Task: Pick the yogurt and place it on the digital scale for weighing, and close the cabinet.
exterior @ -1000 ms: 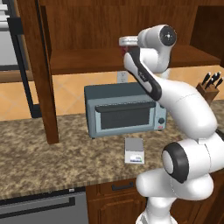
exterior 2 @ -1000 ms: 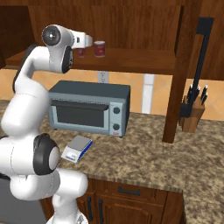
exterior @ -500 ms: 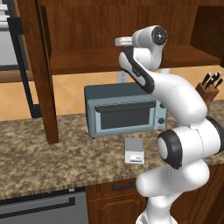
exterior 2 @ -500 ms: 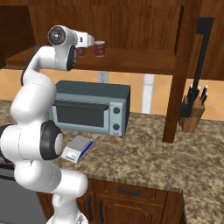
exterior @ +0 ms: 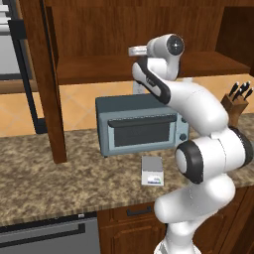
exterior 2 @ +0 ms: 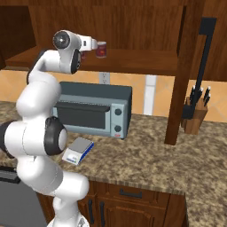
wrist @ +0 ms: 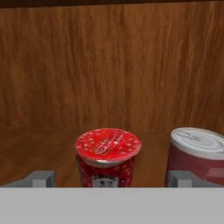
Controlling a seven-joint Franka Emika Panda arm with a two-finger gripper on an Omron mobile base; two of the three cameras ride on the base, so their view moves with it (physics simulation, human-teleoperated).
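The yogurt (wrist: pixel 108 155), a small red cup with a red foil top, stands on the cabinet shelf. It sits straight ahead of my gripper (wrist: pixel 111 179), centred between the two grey fingertips (wrist: pixel 41 178). The jaws stand wide open with nothing in them, short of the cup. In the right base view the hand (exterior 2: pixel 91 44) reaches in over the shelf at cabinet height. The digital scale (exterior: pixel 152 171) (exterior 2: pixel 77 150) lies on the counter in front of the toaster oven. The cabinet (exterior: pixel 47 74) (exterior 2: pixel 184 66) is open, its doors swung out on both sides.
A wider red can (wrist: pixel 199 155) (exterior 2: pixel 101 49) with grey rims stands just right of the yogurt. A grey-blue toaster oven (exterior: pixel 141 124) (exterior 2: pixel 93 108) sits under the shelf. A knife block (exterior: pixel 235 101) (exterior 2: pixel 195 113) stands at the counter's right.
The hand has pushed a little further in over the shelf toward the cup, and the arm's upper links have swung. The jaws stay open.
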